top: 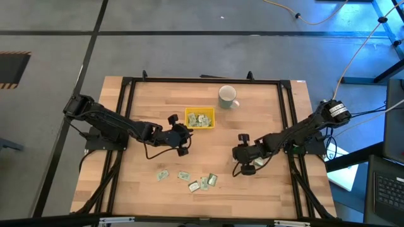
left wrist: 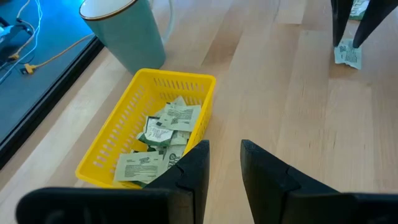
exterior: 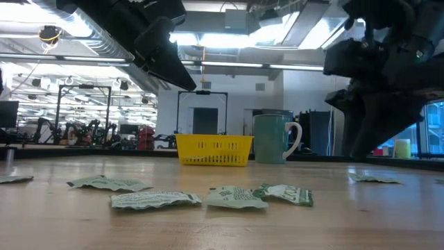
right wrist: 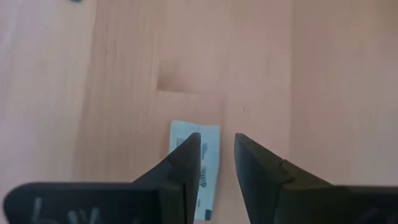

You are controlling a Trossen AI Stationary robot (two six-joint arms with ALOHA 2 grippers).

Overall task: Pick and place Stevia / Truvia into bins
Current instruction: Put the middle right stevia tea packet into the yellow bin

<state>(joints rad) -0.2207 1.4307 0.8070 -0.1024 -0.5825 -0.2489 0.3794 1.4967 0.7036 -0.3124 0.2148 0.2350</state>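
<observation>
Left gripper point(top: 181, 140), fingers parted and empty, hovers just beside the yellow tray point(top: 199, 118) holding pale green sachets point(left wrist: 163, 134), a teal mug point(top: 227, 96) behind it. More crumpled sachets point(top: 203, 182) lie near the table's front edge on bare wood. Right gripper point(right wrist: 216, 163), fingers spread, hangs over one white sachet point(right wrist: 207, 152).

Sachet point(right wrist: 200, 168) partly hidden behind right gripper point(right wrist: 216, 155) jaws.

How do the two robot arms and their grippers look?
Both arms are black and slim, with jointed segments and thin black cables looping beside them. The left gripper and the right gripper each have two dark, wedge-shaped fingers. The right arm's base joint bears a white label.
</observation>
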